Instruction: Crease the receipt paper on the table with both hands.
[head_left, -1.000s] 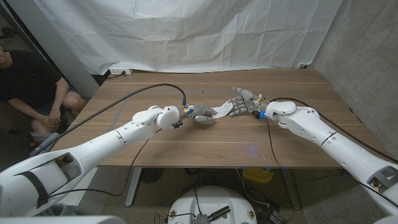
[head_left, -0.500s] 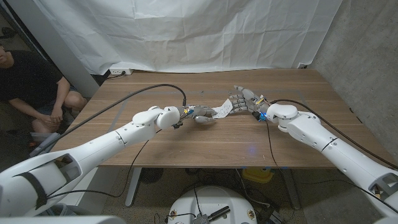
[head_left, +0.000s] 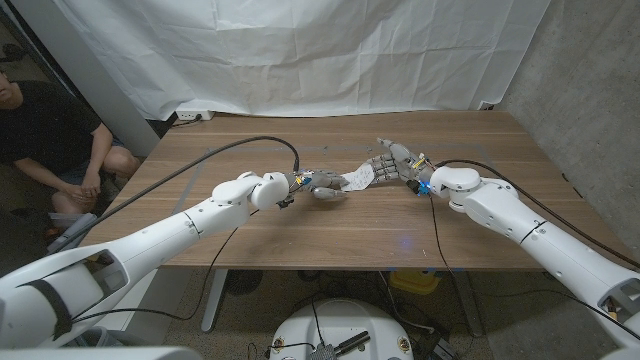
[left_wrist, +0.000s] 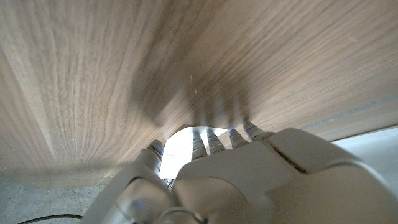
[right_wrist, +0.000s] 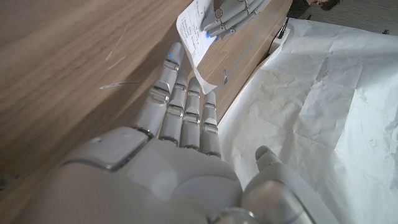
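A white printed receipt paper (head_left: 359, 177) is seen near the middle of a wooden table (head_left: 330, 235), its left end pressed down by the fingers of the left hand (head_left: 322, 185), which are bent over it. The receipt's other end is lifted off the table toward the right hand (head_left: 391, 164), whose fingers (right_wrist: 180, 99) are held straight and close together with nothing gripped, just beside the paper. At the left edge of the head view, a seated person (head_left: 45, 135) in dark clothing is visible, and a white cloth backdrop (head_left: 300, 50) is hung behind the table.
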